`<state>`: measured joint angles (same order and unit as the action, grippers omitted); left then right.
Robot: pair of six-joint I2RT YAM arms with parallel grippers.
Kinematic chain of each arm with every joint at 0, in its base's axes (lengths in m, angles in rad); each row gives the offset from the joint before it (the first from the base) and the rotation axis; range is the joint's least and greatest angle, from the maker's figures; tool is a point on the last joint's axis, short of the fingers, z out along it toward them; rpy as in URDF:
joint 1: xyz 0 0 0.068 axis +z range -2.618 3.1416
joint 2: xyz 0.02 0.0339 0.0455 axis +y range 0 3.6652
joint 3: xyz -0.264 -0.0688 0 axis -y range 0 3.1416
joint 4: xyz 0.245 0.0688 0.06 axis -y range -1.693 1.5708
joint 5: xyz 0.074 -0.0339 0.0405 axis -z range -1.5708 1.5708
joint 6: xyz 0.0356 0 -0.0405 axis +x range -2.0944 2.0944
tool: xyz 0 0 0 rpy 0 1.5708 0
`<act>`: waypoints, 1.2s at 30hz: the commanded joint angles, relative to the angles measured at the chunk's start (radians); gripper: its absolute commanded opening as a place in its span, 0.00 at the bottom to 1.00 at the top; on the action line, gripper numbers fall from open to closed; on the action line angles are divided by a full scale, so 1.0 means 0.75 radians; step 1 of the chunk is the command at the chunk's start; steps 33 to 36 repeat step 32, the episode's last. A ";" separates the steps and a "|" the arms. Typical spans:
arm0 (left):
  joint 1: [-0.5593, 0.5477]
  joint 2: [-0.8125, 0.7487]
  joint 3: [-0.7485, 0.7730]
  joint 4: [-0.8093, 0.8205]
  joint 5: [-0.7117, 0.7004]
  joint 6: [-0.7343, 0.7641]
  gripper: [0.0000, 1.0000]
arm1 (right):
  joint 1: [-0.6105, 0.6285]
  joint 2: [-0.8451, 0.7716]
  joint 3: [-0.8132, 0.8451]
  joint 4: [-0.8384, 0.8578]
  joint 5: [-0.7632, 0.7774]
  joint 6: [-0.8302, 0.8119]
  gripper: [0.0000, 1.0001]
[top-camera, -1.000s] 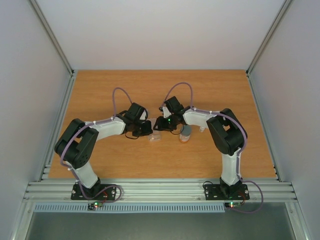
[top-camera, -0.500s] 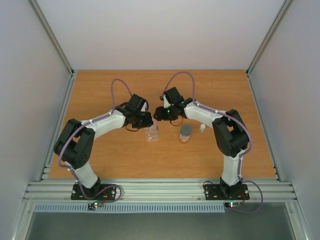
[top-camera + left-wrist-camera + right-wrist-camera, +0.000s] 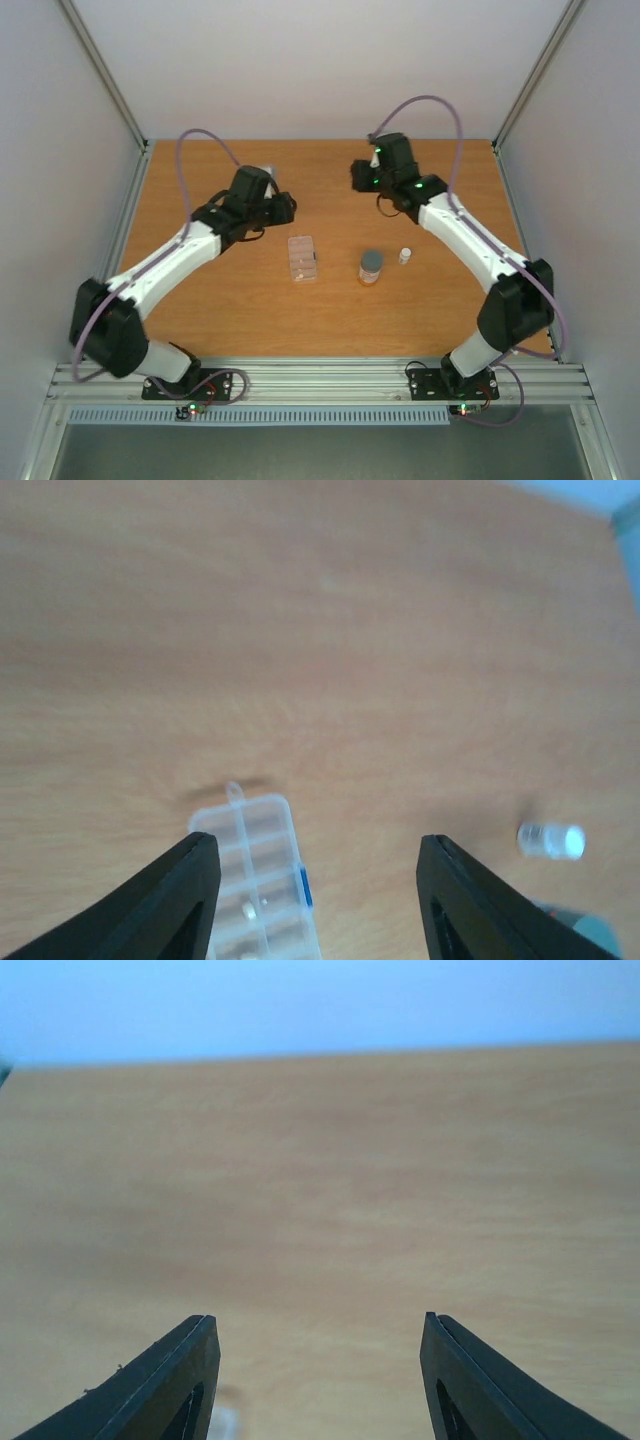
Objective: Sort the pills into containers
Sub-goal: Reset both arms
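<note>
Over the desk (image 3: 330, 310), your left hand (image 3: 318, 842) and right hand (image 3: 318, 1320) hang spread; a careless descent could tip the box (image 3: 302, 258).

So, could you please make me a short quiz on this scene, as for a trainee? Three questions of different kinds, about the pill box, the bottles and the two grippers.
1. Multiple choice. In the top view, what stands between the pill box and the small white vial?
A) a grey-capped bottle
B) a spoon
C) a cup

2. True or false: the left gripper is shut on the pill box.

3. Fill the gap: the right gripper is open and holds ____.

Key
1. A
2. False: it is open, and the pill box lies on the table.
3. nothing
</note>
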<state>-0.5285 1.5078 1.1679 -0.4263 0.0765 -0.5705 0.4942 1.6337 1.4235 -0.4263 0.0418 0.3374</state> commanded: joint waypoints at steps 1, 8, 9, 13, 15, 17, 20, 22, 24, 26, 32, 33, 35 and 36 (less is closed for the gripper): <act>0.034 -0.287 -0.099 0.125 -0.379 0.063 0.58 | -0.154 -0.154 -0.054 0.023 0.266 -0.057 0.57; 0.058 -0.693 -0.458 0.395 -0.892 0.137 0.71 | -0.342 -0.432 -0.371 0.152 0.586 -0.119 0.58; 0.060 -0.737 -0.508 0.425 -0.933 0.148 0.73 | -0.364 -0.475 -0.418 0.174 0.600 -0.108 0.58; 0.086 -0.845 -0.634 0.443 -1.093 0.156 0.83 | -0.427 -0.666 -0.584 0.233 0.590 -0.093 0.68; 0.098 -0.899 -0.694 0.481 -1.111 0.178 0.84 | -0.428 -0.755 -0.660 0.269 0.564 -0.096 0.72; 0.106 -0.959 -0.764 0.527 -1.100 0.226 0.84 | -0.428 -0.826 -0.715 0.268 0.548 -0.072 0.94; 0.112 -1.031 -0.808 0.545 -1.111 0.282 0.85 | -0.428 -0.837 -0.744 0.217 0.544 -0.038 0.98; 0.115 -1.050 -0.817 0.518 -1.140 0.286 0.87 | -0.428 -0.815 -0.730 0.145 0.573 0.006 0.99; 0.116 -1.067 -0.822 0.493 -1.156 0.292 0.88 | -0.427 -0.793 -0.712 0.094 0.600 0.050 0.99; 0.117 -1.083 -0.828 0.472 -1.171 0.282 0.90 | -0.428 -0.805 -0.705 0.080 0.594 0.043 0.98; 0.118 -1.118 -0.837 0.453 -1.194 0.268 0.90 | -0.428 -0.867 -0.715 0.117 0.587 0.010 0.99; 0.118 -1.118 -0.837 0.453 -1.194 0.268 0.90 | -0.428 -0.867 -0.715 0.117 0.587 0.010 0.99; 0.118 -1.118 -0.837 0.453 -1.194 0.268 0.90 | -0.428 -0.867 -0.715 0.117 0.587 0.010 0.99; 0.118 -1.118 -0.837 0.453 -1.194 0.268 0.90 | -0.428 -0.867 -0.715 0.117 0.587 0.010 0.99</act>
